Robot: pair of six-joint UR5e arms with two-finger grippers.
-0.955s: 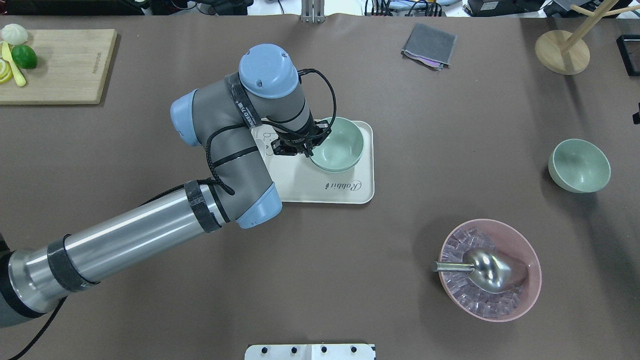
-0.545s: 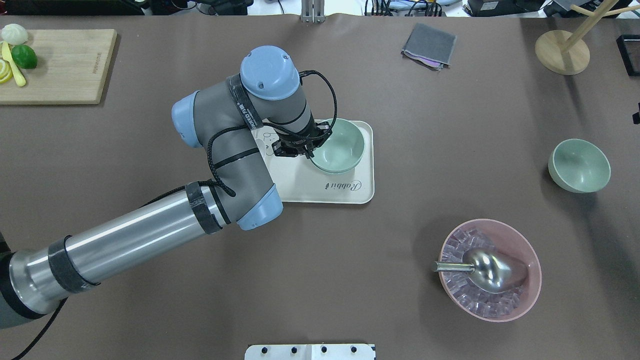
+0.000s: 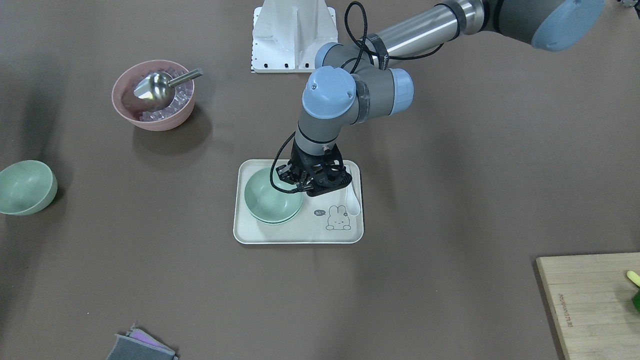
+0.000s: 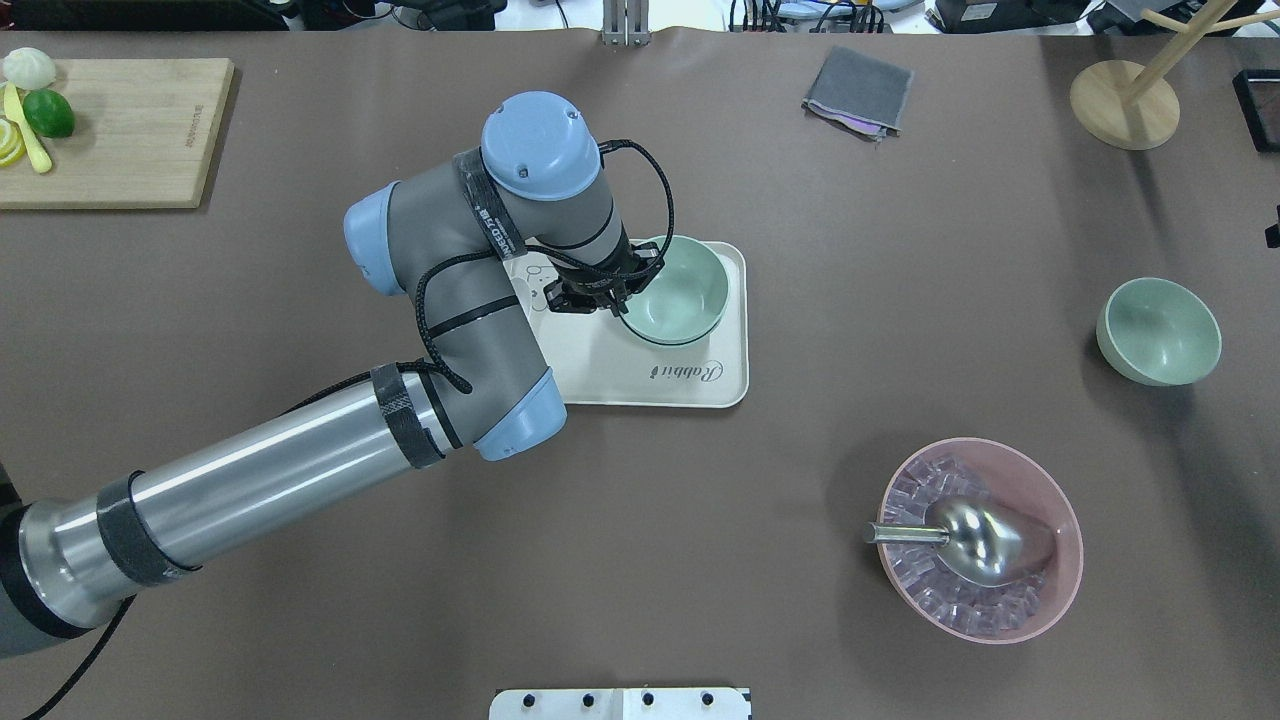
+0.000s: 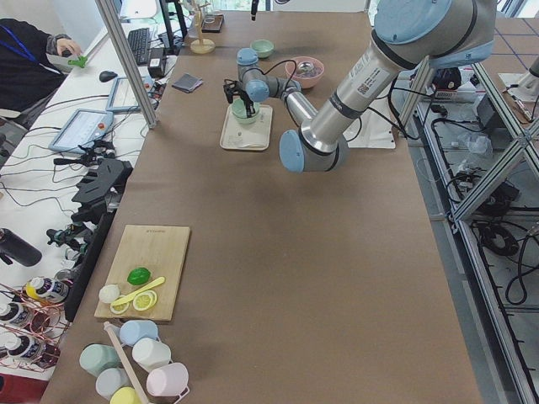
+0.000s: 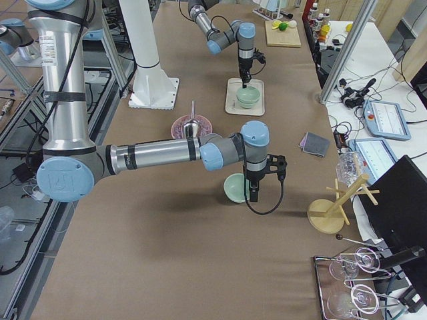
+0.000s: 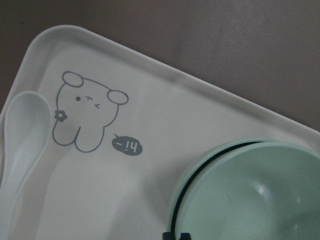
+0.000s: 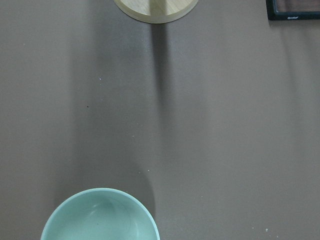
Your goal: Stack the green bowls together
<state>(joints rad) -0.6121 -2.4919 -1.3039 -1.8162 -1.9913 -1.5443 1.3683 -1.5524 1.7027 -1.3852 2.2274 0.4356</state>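
Two green bowls sit nested on the cream tray (image 4: 690, 385). The upper bowl (image 4: 685, 290) rests in the lower one, whose rim (image 3: 272, 220) shows just beneath it. In the left wrist view a dark gap runs between the upper bowl (image 7: 260, 200) and the lower rim (image 7: 197, 162). My left gripper (image 4: 612, 305) is shut on the upper bowl's rim on its left side. A third green bowl (image 4: 1158, 332) stands alone at the far right. My right gripper (image 6: 252, 192) hangs beside it; I cannot tell whether it is open or shut. The right wrist view shows that bowl (image 8: 100, 217), the base of the wooden stand and the corner of a dark frame.
A pink bowl (image 4: 980, 540) with ice cubes and a metal scoop stands front right. A white spoon (image 7: 22, 135) lies on the tray. A cutting board (image 4: 110, 130) is back left, a grey cloth (image 4: 858, 90) at the back, a wooden stand (image 4: 1125, 105) back right.
My left gripper has not moved and still holds the upper bowl in the lower bowl on the tray. The lone bowl at the right has not moved.
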